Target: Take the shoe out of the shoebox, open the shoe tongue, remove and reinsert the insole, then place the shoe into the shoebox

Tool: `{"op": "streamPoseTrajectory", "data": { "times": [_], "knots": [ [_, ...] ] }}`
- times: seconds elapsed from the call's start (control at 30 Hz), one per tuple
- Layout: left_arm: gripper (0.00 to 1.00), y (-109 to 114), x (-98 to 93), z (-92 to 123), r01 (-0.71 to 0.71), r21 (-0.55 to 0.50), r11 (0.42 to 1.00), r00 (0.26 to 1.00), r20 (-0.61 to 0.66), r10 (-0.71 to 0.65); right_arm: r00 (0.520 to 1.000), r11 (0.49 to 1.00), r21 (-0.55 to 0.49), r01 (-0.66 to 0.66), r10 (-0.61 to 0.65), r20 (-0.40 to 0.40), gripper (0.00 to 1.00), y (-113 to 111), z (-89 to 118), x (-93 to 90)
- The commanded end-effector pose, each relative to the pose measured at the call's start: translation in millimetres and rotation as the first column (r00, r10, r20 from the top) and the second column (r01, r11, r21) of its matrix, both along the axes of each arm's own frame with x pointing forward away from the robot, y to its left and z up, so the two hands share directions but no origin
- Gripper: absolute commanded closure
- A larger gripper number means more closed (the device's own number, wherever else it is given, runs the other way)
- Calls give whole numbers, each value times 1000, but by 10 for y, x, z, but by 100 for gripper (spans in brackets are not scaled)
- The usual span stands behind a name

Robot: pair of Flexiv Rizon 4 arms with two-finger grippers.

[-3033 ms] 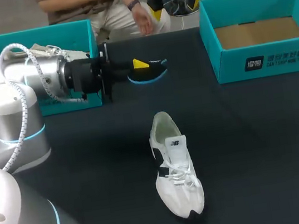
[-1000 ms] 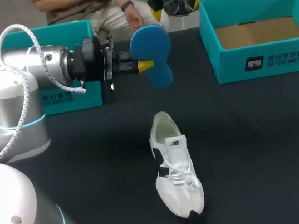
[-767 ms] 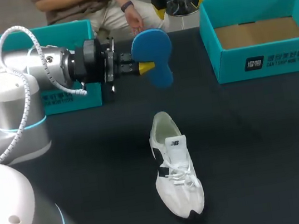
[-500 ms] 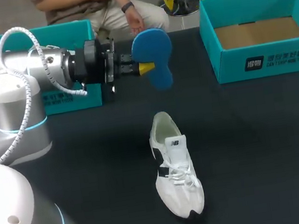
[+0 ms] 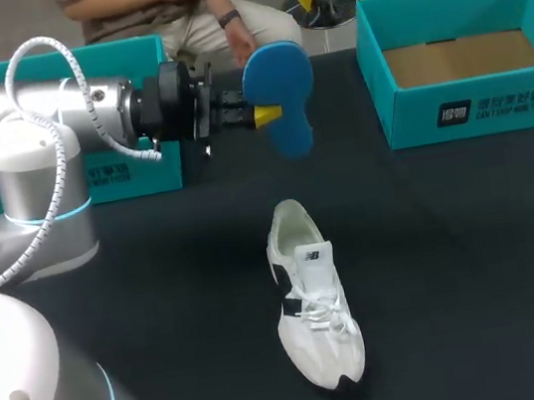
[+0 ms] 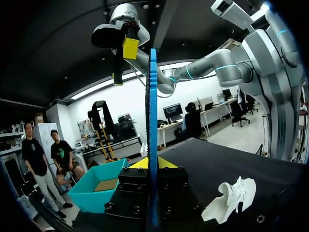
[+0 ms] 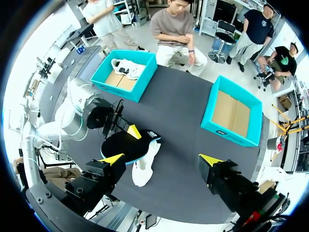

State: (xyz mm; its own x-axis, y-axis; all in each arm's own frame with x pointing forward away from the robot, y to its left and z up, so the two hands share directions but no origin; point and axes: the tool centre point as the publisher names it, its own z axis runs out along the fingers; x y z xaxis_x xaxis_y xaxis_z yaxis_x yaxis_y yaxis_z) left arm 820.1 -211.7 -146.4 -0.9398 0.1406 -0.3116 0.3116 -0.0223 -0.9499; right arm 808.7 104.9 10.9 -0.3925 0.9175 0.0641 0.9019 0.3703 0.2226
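My left pincer (image 5: 265,116) is clamped on the blue insole (image 5: 278,76), holding it aloft beyond the heel of the white shoe (image 5: 315,303). I judge it light, bendy foam, best gripped near its waist so it doesn't droop.

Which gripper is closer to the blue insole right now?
Left. The left gripper is shut on the insole, holding it in the air beyond the shoe. The right gripper is open high above the table, well clear of the insole.
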Motion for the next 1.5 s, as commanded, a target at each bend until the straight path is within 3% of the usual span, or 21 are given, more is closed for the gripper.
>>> {"op": "streamPoseTrajectory", "data": {
  "times": [0.03,0.2,0.27,0.47,0.67,0.97,1.1,1.5],
  "knots": [
    [100,-9,4,-8,2,1,1000,1000,1,-2,1000,1000,-2,1,-1,-4,0,7,6,12],
    [100,-9,4,-8,2,1,1000,1000,1,-2,1000,1000,-2,1,-1,-4,0,7,6,12],
    [100,-3,36,55,-5,8,1000,991,-132,6,1000,1000,-2,1,-1,-4,0,7,6,12],
    [100,16,38,133,-10,-17,1000,949,-316,4,1000,1000,-2,1,-1,-4,0,7,6,12],
    [100,-33,43,173,-19,49,999,879,-475,40,1000,1000,-2,1,-1,-4,0,7,6,12],
    [100,-59,174,249,6,142,990,705,-703,97,1000,1000,-2,1,-1,-4,0,7,6,12],
    [100,-14,175,248,27,126,992,673,-736,75,1000,1000,-2,1,-1,-4,0,7,6,12],
    [100,-12,179,221,27,124,992,680,-729,73,1000,1000,-2,1,-1,-4,0,7,6,12]
  ]
}}
